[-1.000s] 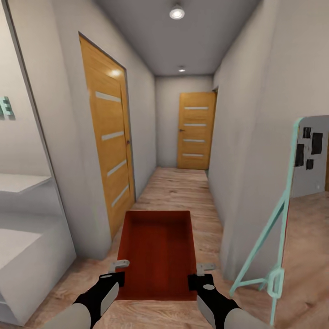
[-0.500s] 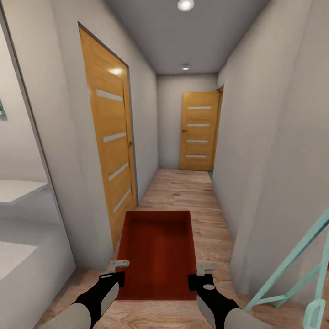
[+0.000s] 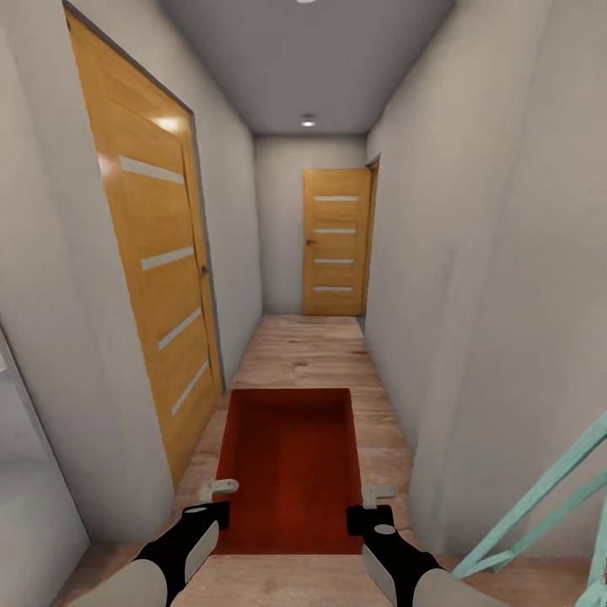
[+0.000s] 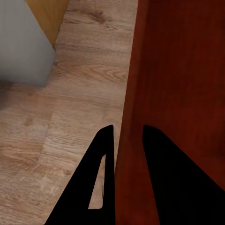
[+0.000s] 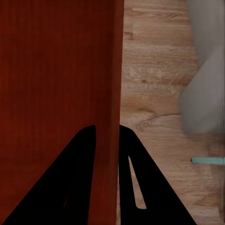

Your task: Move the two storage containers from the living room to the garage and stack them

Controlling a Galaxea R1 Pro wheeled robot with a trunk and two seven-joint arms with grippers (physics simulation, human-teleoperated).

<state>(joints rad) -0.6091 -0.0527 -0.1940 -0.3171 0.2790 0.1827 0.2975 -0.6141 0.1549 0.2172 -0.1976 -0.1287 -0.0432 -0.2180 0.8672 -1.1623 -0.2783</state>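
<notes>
The open-topped storage container [image 3: 291,464] is empty; left gripper [image 3: 211,499] and right gripper [image 3: 374,504] each pinch a side wall.

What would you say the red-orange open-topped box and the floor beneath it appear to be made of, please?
The red-orange open-topped box looks like reddish, mahogany-like wood: straight thin walls with fine grain streaks, though a render leaves this open. The floor looks like light wood planks or laminate, showing grain, knots and plank joints in the left wrist view.
</notes>
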